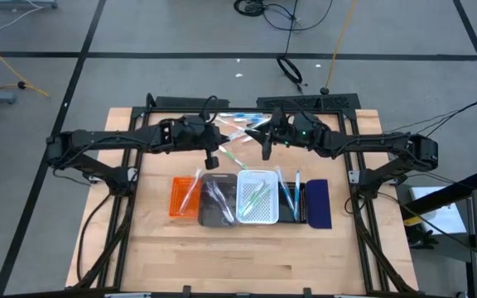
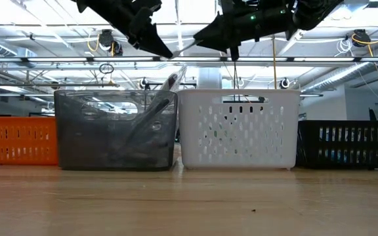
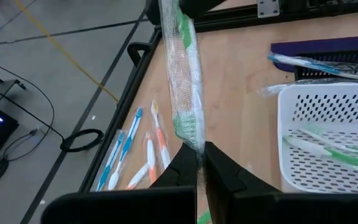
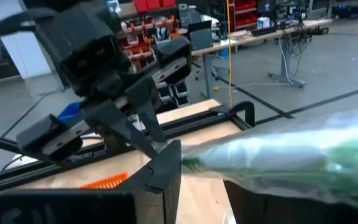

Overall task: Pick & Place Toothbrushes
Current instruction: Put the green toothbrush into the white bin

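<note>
Wooden table [image 1: 222, 257] (grey floor [image 1: 139, 33] around), trays [image 1: 257, 199] mid-table

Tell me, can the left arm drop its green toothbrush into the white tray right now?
Probably not yet: the green toothbrush is pinched by only the left gripper, behind the white tray.

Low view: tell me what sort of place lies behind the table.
Probably an industrial lab or workshop hall: exposed ceiling beams with hanging cables in the low view, and in the right wrist view a workbench and red parts bins on bare concrete floor.
</note>
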